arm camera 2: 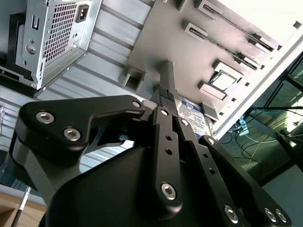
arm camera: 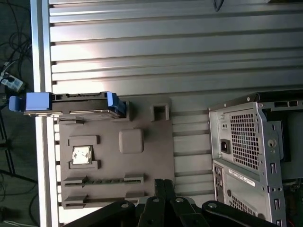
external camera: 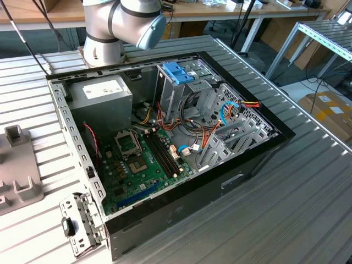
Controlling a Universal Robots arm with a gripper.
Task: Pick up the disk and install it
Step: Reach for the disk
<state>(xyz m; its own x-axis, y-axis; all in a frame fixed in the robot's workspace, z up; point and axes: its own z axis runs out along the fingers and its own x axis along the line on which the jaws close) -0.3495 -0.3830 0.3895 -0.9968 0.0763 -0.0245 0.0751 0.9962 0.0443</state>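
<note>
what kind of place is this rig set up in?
Probably a robotics lab or workshop: an open computer case lies on a ribbed metal table, the arm's base is mounted beside it, and wooden desks stand behind.

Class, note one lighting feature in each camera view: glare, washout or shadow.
Exterior view: even light on the open black computer case, no harsh glare. First wrist view: a bright glare band on the ribbed metal table. Second wrist view: white washout beyond the grey plastic tray; the black gripper looks dark.
</note>
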